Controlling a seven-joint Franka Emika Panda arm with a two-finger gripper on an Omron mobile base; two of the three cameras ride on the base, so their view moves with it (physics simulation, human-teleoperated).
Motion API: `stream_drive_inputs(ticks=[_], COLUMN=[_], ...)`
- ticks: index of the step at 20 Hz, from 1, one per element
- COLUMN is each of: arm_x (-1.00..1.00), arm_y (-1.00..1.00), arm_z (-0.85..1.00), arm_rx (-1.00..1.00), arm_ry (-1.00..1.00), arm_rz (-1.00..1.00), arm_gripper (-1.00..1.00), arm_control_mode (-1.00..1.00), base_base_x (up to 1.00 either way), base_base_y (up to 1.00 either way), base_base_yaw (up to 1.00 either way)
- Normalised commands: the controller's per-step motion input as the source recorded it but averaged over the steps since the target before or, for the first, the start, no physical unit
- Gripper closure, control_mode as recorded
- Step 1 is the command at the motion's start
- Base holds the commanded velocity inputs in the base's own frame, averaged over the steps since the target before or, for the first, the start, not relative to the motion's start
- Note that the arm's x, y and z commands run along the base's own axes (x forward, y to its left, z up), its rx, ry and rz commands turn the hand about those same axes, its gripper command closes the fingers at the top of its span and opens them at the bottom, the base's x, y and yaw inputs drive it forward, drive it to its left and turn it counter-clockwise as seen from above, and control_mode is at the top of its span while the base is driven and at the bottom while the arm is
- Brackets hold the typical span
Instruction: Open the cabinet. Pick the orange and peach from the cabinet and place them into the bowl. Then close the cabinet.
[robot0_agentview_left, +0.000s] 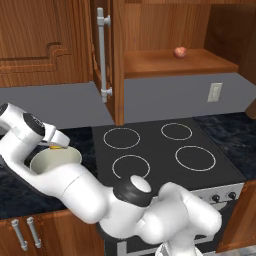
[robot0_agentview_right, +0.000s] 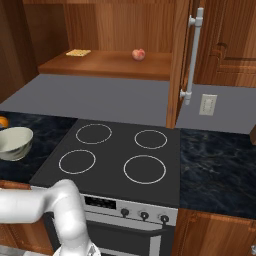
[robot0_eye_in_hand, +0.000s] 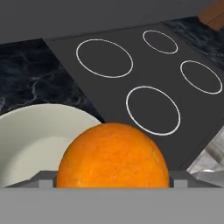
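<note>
At the far left of the left base view, the arm bends down over the dark marbled surface (robot0_agentview_left: 15, 192), bringing the hand (robot0_agentview_left: 59, 146) just above the bowl (robot0_agentview_left: 50, 161). A sliver of the orange (robot0_agentview_left: 56, 148) shows under the hand there, at the bowl's far rim. In the hand view the orange (robot0_eye_in_hand: 113, 156) sits large between the fingers, with the bowl's cream interior (robot0_eye_in_hand: 35, 144) below and to its left. The jaws stand wide, about the fruit's width; whether they are gripping the orange or have let go of it, the pictures cannot tell. In the right base view the bowl (robot0_agentview_right: 14, 142) stands at the left edge, with a bit of orange (robot0_agentview_right: 3, 121) above it.

To the right lies the stove (robot0_agentview_left: 160, 150) with its four burner rings, bare. Above it the cabinet (robot0_agentview_left: 165, 30) is open, its door (robot0_agentview_left: 102, 55) with the silver bar handle swung out. Further right, on the shelf (robot0_agentview_left: 175, 62), the peach (robot0_agentview_left: 180, 52) rests, well apart from the bowl.

Judging by this, the opening is done and the orange is at the point of delivery. The peach remains to be fetched, and the cabinet then closed.
</note>
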Motion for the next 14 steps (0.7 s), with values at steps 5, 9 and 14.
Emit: stream_drive_inputs(ticks=[5,9,14], arm_x=[0.05,0.3,0.55], arm_y=[0.08,0.1,0.19], arm_z=[-0.24,-0.21,-0.38], arm_rx=[0.0,0.0,0.0], arm_ry=[0.0,0.0,0.04], arm_rz=[0.02,0.01,0.0], arm_gripper=[1.0,1.0,1.0], arm_control_mode=[-1.0,-1.0,-1.0], base_base_x=[0.0,0.0,0.0], base_base_y=[0.0,0.0,0.0], base_base_yaw=[0.0,0.0,0.0])
